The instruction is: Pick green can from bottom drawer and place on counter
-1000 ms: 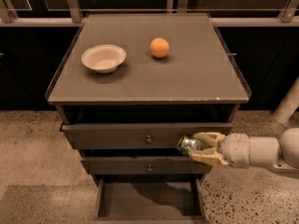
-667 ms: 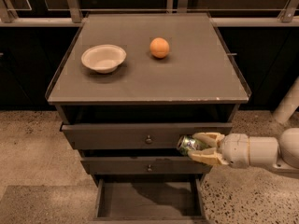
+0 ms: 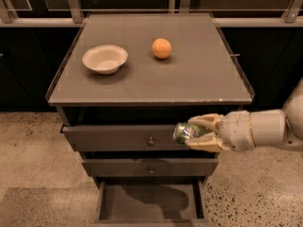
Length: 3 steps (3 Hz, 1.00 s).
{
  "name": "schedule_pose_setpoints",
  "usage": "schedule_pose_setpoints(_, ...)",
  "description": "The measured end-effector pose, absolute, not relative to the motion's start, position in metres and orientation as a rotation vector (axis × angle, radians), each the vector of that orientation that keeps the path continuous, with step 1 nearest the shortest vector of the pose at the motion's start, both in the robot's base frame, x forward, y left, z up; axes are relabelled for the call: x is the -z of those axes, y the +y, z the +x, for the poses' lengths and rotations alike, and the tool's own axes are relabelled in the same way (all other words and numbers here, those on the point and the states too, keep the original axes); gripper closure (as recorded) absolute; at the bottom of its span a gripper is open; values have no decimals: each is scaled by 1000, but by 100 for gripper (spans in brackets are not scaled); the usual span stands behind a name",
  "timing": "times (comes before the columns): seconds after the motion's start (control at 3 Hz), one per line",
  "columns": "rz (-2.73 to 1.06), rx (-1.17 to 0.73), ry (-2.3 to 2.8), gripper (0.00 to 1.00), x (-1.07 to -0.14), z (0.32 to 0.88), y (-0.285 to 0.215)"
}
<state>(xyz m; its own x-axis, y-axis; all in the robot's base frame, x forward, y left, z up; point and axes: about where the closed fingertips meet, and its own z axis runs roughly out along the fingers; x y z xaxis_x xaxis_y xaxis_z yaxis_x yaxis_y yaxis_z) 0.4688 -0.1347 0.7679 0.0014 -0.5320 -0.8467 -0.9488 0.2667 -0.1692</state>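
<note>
Here, the single camera view looks down on a dark grey-brown three-drawer cabinet. The robot's cream-coloured two-finger gripper point(image 3: 198, 133) enters from the 3 o'clock edge on a thick white arm point(image 3: 265, 126) and sits in front of the cabinet face, level with the top drawer. It is clenched on the small dark green drink can with a shiny silver end point(image 3: 185, 132). One finger point(image 3: 206, 121) lies over the can and the other point(image 3: 204, 145) under it. The can is held on its side in the air, silver end towards 9 o'clock, below the front edge of the counter and well above the bottom drawer.

The flat, square, dark grey-brown counter point(image 3: 189, 79) forms the cabinet top. On it, towards 10 o'clock of its centre, stands a shallow off-white round bowl point(image 3: 105, 58). A round orange fruit point(image 3: 162, 48) rests towards 12 o'clock, apart from the bowl.

The wide top drawer point(image 3: 113, 138) is slightly pulled out and carries a small round knob point(image 3: 150, 140) just at 9 o'clock of the can. The middle drawer point(image 3: 189, 167), with its own knob point(image 3: 151, 170), lies beneath it. The narrow, shallow bottom drawer point(image 3: 142, 209) stands pulled open at 6 o'clock, its tray floor in shadow. Speckled stone flooring point(image 3: 28, 155) surrounds the cabinet base.
</note>
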Motion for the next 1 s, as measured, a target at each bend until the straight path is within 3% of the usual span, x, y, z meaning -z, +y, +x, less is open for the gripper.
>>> schedule_pose_setpoints(0.33, -1517, -439, 1617, 100, -830, 472, -118)
schedule_pose_setpoints(1.0, -1591, -335, 1460, 100, -922, 513, -114)
